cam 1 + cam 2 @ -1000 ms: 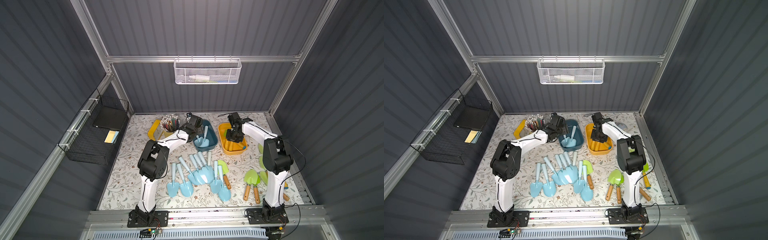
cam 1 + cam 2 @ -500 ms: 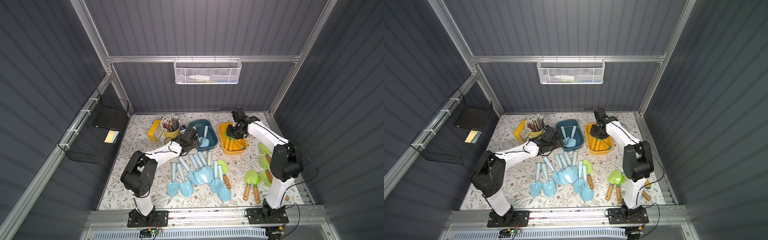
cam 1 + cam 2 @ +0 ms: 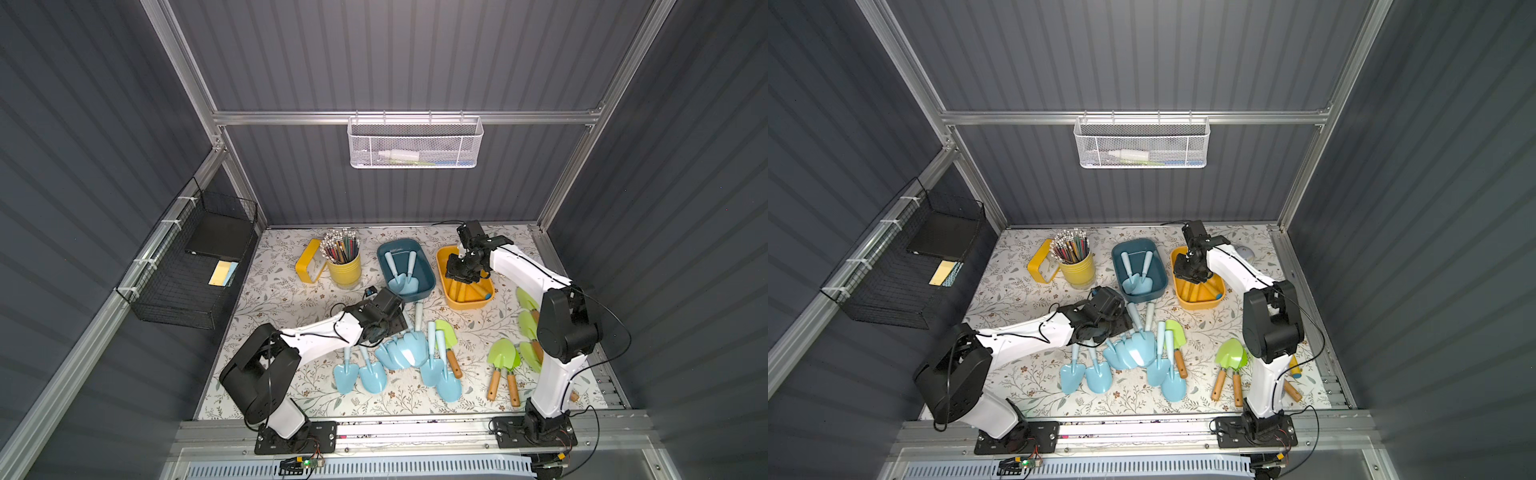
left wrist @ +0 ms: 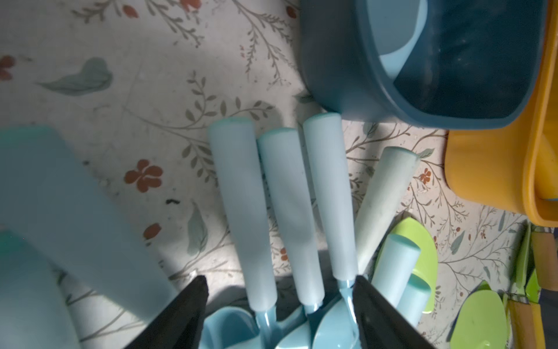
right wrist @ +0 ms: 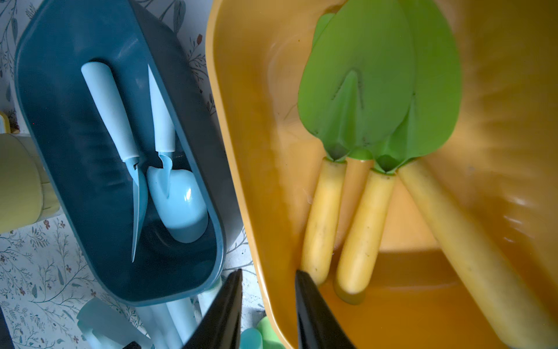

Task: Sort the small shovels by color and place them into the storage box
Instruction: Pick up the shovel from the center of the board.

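Note:
Several pale-blue small shovels (image 3: 409,349) lie fanned on the flowered mat, and my left gripper (image 3: 395,324) hangs open just above them. In the left wrist view my left gripper (image 4: 279,281) has three blue handles (image 4: 241,196) between its fingers, untouched. Two blue shovels (image 5: 178,196) lie in the dark-blue storage box (image 3: 430,276). Green-bladed shovels (image 5: 362,75) with yellow handles lie in the yellow box (image 3: 469,305). My right gripper (image 5: 268,272) hovers over that box's rim, its jaws narrowly apart and empty. More green shovels (image 3: 503,353) lie at the right.
A yellow cup of pencils (image 3: 343,266) and a yellow frame (image 3: 307,262) stand at the back left. One green shovel (image 3: 446,334) lies among the blue ones. A black wire basket (image 3: 195,266) hangs on the left wall, a white mesh basket (image 3: 415,143) on the back wall.
My left arm has drawn back from the dark-blue box and come down over the blue shovels on the mat. My right gripper has shifted slightly but stays over the yellow box.

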### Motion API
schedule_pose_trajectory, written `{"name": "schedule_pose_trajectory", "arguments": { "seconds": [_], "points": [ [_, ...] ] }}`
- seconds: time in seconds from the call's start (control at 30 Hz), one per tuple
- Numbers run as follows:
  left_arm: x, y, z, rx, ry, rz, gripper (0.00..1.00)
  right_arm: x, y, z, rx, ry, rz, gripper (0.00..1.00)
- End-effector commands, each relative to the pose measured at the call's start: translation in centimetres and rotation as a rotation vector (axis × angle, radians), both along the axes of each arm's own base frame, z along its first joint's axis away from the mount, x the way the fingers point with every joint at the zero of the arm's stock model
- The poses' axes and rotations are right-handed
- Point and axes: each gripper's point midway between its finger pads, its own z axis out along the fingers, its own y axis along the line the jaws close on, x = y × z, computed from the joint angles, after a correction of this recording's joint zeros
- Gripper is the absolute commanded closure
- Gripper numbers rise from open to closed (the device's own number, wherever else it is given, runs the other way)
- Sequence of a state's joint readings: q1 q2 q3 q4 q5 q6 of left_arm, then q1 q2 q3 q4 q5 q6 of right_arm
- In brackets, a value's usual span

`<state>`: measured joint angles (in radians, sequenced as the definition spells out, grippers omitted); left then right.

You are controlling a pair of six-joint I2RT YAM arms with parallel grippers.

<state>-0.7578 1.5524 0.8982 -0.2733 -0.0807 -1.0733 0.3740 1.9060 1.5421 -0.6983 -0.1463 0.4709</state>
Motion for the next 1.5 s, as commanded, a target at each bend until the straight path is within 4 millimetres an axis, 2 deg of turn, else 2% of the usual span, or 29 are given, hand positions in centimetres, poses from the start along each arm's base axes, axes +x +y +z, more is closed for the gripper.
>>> {"name": "schedule_pose_trajectory", "arguments": {
  "seconds": [0.0, 0.13, 0.3, 0.47, 0.57, 0.73, 0.83, 1.0, 1.17, 1.3, 1.47],
  "points": [
    [-0.4, 0.9, 1.8, -0.041, -0.005, 0.069, 0.23, -0.6, 0.3, -1.0, 0.006, 0.024, 0.005, 0.66],
    [-0.7, 1.9, 2.0, -0.018, -0.004, 0.107, 0.22, -0.8, 0.5, -1.1, 0.013, 0.03, 0.01, 0.66],
    [-1.6, 3.7, 1.4, 0.007, 0.026, 0.192, 0.21, -0.8, 0.8, -0.9, 0.027, 0.027, 0.018, 0.67],
    [-1.5, 4.0, 0.7, 0.015, 0.055, 0.245, 0.2, -0.8, 1.2, -0.9, 0.044, 0.031, 0.024, 0.67],
    [-2.2, 3.5, -0.8, 0.014, 0.122, 0.247, 0.2, -0.9, 1.3, -1.0, 0.051, 0.037, 0.029, 0.67],
    [-2.2, 3.2, -3.6, 0.078, 0.186, 0.223, 0.19, -1.1, 1.3, -0.9, 0.055, 0.032, 0.037, 0.67],
    [-2.0, 3.1, -4.4, 0.109, 0.201, 0.219, 0.2, -1.2, 1.3, -0.8, 0.056, 0.026, 0.041, 0.68],
    [-1.4, 3.7, -5.1, 0.147, 0.209, 0.228, 0.3, -1.6, 1.3, -1.0, 0.068, 0.027, 0.044, 0.68],
    [-1.1, 4.3, -5.9, 0.19, 0.221, 0.218, 0.55, -1.7, 1.0, -1.3, 0.076, 0.029, 0.038, 0.69],
    [-1.1, 4.6, -6.8, 0.231, 0.235, 0.193, 0.7, -1.6, 0.6, -1.3, 0.079, 0.029, 0.028, 0.69],
    [0.6, 4.3, -6.2, 0.283, 0.201, 0.167, 0.9, -1.4, 0.2, -1.5, 0.079, 0.033, 0.014, 0.69]
  ]
}}
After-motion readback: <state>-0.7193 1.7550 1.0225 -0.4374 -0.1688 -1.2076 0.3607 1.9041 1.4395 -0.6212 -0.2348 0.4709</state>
